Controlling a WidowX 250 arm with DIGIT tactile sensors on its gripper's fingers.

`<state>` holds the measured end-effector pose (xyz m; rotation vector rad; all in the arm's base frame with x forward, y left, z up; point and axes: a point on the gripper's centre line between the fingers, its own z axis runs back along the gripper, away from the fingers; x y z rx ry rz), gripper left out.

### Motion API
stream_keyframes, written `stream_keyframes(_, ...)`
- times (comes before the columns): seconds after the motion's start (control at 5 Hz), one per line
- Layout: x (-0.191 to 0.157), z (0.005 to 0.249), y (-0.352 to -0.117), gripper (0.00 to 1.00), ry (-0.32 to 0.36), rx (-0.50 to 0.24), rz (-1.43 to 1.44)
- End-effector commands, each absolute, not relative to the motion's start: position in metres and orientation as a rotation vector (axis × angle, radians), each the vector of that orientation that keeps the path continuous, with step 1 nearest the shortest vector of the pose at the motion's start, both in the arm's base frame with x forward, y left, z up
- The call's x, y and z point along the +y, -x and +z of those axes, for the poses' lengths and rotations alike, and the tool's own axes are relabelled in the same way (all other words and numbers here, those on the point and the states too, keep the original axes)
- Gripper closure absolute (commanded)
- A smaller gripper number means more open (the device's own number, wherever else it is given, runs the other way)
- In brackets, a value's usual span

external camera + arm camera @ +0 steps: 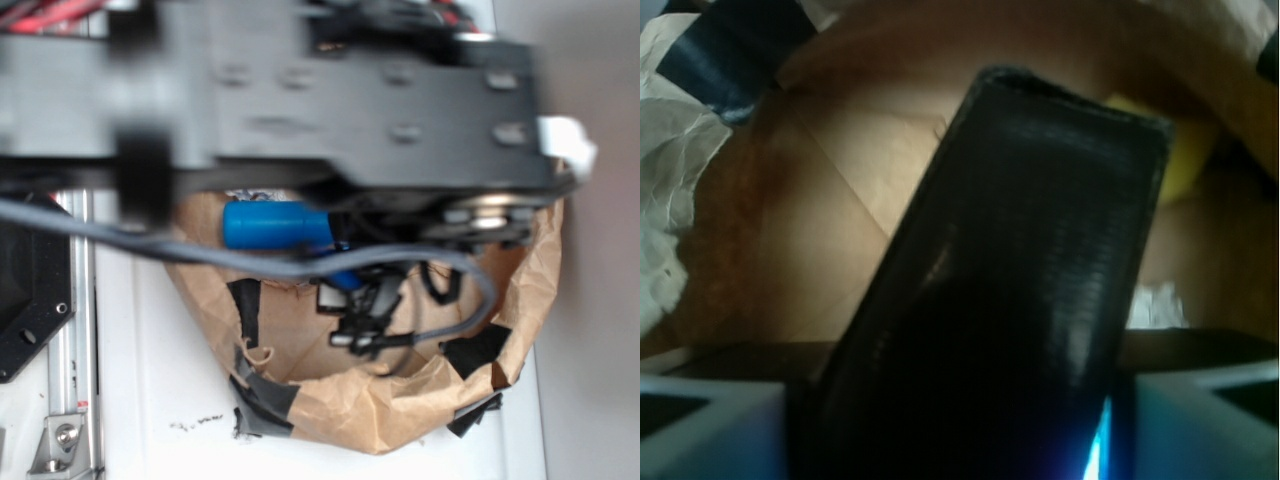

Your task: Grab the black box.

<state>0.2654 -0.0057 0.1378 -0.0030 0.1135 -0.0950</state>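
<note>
No legible text or labels

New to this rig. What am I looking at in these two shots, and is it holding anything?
It is a small robot arm with a two-fingered gripper. The exterior view looks down from above: the blurred black arm reaches over a brown paper bag patched with black tape strips, standing on a white table. A blue object shows inside the bag.

The wrist view is a camera on the gripper itself, looking into the bag. The black box, glossy and tilted, fills that frame, sitting between the pale fingers at the bottom corners. It looks gripped, though actual contact is not visible. Something yellow lies behind it.
</note>
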Motion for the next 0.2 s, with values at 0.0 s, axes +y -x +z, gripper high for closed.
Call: stream_keyframes(0.0,-0.0151,0.1549,-0.2698,1.0,-0.046,0.047,-0.069)
